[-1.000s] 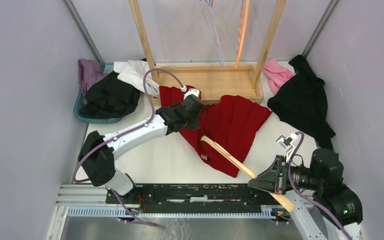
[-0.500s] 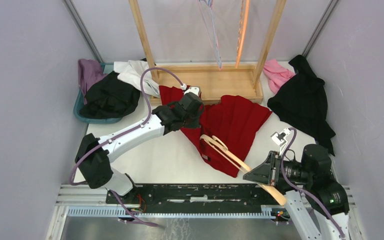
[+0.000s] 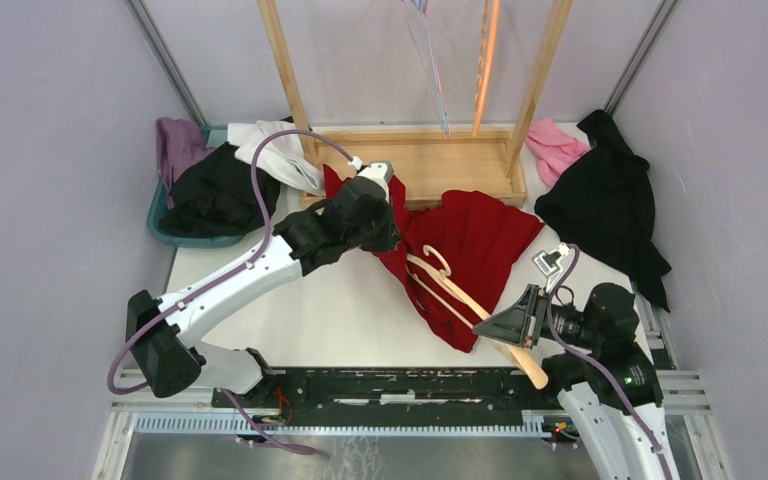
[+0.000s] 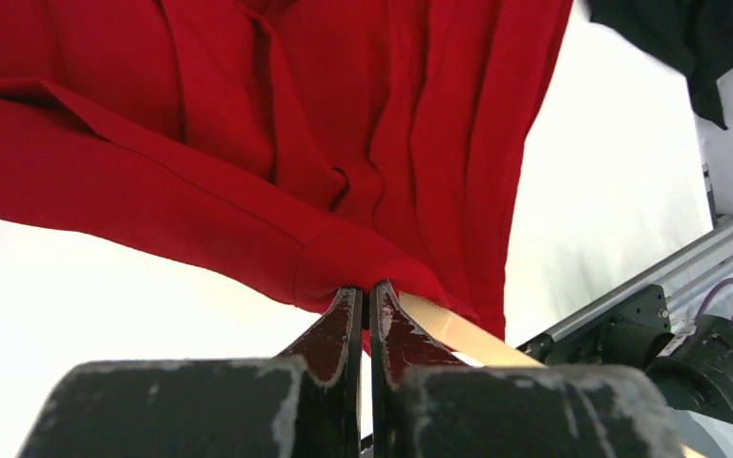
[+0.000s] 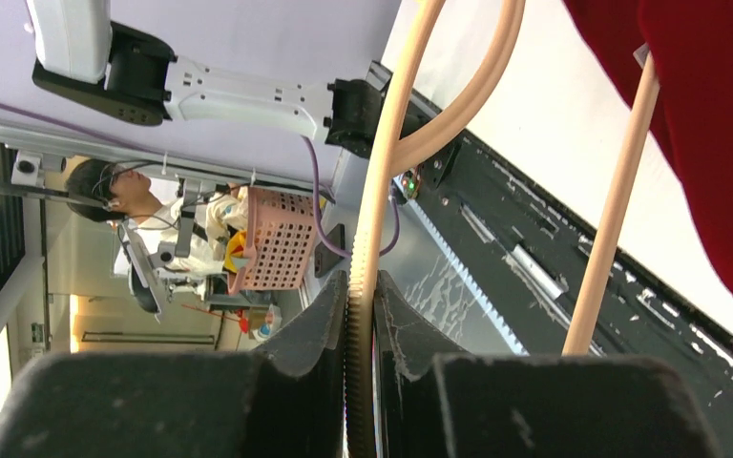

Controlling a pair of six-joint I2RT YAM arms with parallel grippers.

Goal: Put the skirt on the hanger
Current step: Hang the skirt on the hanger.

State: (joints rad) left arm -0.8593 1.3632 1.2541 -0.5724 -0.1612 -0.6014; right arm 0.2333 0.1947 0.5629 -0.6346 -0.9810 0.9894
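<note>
Cloth, red, soft and light: skirt (image 3: 480, 235) spread mid-table toward the far edge, just beside the rack base (image 3: 430, 160). Probably sags and slips off smooth wood; best taken by the thick folded band. Jaws of left gripper (image 4: 365, 301) pressed together on that fold; those of right gripper (image 5: 363, 296) pinching the hanger (image 3: 450, 290), which overlies the near hem.

One red skirt (image 3: 482, 232), one wooden hanger (image 3: 463, 296), one wooden rack (image 3: 430, 165) and one teal bin (image 3: 195, 241) are counted.

Skirt (image 3: 480, 235) matt red cloth (softly creased); hanger (image 3: 465, 297) smooth pale wood; table (image 3: 330, 310) matt white.
</note>
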